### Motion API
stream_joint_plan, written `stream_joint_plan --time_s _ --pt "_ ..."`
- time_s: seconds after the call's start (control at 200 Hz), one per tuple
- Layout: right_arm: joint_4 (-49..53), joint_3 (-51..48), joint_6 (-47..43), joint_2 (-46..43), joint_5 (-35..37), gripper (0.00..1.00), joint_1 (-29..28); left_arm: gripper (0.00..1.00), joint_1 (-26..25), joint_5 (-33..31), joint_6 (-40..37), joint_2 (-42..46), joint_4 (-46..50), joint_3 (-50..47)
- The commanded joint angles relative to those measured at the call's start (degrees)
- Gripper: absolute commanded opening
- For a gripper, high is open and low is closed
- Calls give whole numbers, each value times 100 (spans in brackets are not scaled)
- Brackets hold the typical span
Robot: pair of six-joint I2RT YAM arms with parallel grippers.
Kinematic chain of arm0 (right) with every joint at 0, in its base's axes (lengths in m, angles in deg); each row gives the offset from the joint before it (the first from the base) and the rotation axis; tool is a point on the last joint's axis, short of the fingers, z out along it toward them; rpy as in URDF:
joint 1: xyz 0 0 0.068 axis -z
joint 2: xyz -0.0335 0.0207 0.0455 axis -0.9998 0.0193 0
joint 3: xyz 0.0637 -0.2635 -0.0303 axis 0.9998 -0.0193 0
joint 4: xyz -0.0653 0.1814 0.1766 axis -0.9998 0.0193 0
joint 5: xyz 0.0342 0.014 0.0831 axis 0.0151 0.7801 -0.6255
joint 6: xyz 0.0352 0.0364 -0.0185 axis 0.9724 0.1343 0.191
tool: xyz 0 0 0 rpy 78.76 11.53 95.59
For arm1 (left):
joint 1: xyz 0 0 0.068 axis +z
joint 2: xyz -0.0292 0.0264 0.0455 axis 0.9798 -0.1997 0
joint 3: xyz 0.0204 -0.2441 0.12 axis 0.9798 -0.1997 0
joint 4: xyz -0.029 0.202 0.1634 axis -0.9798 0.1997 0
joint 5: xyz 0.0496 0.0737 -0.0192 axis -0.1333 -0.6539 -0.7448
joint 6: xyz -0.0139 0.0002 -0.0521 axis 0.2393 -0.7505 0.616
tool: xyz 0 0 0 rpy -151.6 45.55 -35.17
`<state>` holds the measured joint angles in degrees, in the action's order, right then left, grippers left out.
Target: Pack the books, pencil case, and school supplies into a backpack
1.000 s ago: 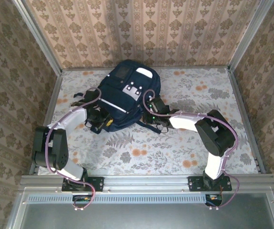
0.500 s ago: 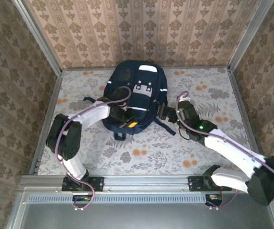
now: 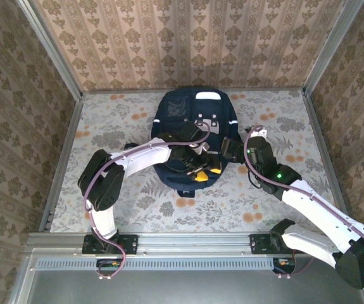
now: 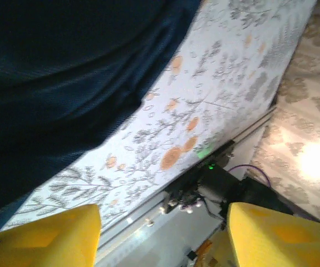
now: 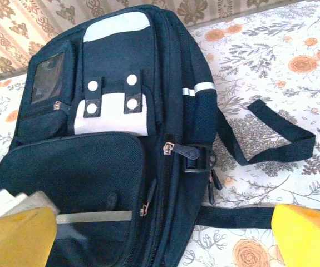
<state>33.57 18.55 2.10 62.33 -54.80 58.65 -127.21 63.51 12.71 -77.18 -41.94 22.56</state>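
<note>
The navy backpack lies flat at the back middle of the table, white patch up, zippers drawn shut. My left gripper hangs over its near end, yellow fingers wide apart and open, nothing between them; in the left wrist view the left gripper sits beside dark backpack fabric. My right gripper is open just off the pack's right side. In the right wrist view the right gripper faces the backpack and its zipper pull. Books, pencil case and school supplies are out of view.
A black strap loops onto the floral table right of the pack. Patterned walls close in three sides, and a metal rail runs along the near edge. Bare tabletop lies left and in front of the pack.
The backpack has shifted right and straightened. My left arm swept right across its near end and its jaws opened. My right gripper let go, opened and drew back to the right.
</note>
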Motion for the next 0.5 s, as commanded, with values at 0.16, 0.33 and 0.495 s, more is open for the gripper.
stream_joint_plan --time_s 0.16,0.33,0.495 --pt "609 528 -851 -228 -343 100 44 100 326 -1245 -2068 2219 -179 -379" --pt "-469 -28 -1218 -633 362 100 40 100 1350 -3402 -3057 3304 251 -694" --pt "-1961 -639 -1930 -398 1130 100 49 100 1709 -5146 -4645 4598 -1793 -2499"
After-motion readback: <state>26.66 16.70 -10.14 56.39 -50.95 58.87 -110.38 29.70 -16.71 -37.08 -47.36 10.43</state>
